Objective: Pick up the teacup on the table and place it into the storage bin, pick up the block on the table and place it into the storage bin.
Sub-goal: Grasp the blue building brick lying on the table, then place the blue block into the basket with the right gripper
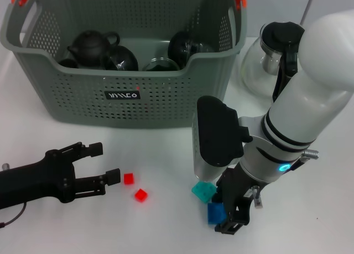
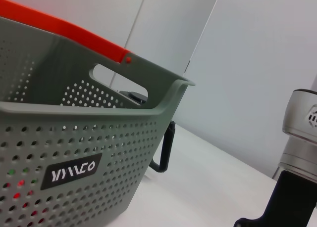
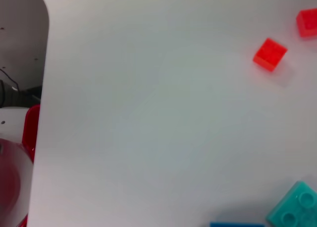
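Storage bin [image 1: 72,99] top open; teaware [image 1: 91,46] inside.

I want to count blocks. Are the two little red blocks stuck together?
Apart. The head view shows white table between one small red block and the other small red block.

Your head view looks down on the table [image 1: 332,210]; the right wrist view hovers close over the same red blocks [image 3: 269,54].
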You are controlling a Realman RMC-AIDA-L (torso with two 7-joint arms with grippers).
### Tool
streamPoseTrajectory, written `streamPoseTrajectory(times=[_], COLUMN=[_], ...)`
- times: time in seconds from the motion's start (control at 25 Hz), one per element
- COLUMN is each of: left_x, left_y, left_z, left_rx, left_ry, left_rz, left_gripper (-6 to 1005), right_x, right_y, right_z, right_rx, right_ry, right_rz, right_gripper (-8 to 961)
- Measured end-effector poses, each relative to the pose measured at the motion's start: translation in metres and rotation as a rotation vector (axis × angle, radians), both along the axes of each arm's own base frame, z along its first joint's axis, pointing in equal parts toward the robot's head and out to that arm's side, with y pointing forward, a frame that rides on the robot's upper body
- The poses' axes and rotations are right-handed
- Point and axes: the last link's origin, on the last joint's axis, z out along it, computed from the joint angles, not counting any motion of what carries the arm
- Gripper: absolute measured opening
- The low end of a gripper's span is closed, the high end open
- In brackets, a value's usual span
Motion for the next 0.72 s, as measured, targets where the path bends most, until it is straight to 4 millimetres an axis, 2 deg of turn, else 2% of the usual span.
streamPoseTrajectory(times=[0.2,0.4,0.72], left_x=[0.0009,0.0009,0.0013], left_y=[0.0013,0.0015,0.0016], left_z=[-0.0009,-0.001,-0.0014], left_rx=[-0.005,-0.007,-0.007], left_ry=[-0.005,-0.005,-0.006], left_rz=[-0.001,-0.002,-0.003], left_gripper=[936,936,937], right_x=[-0.0005,0.0,-0.0037], right_y=[-0.0002,-0.0004,-0.0005], right_z=[0.0001,0.0007,0.0062], right_rx=[-0.003,-0.006,-0.006], right_ry=[0.004,0.002,0.013], right_rz=[0.005,0.004,-0.006], right_gripper=[650,437,425])
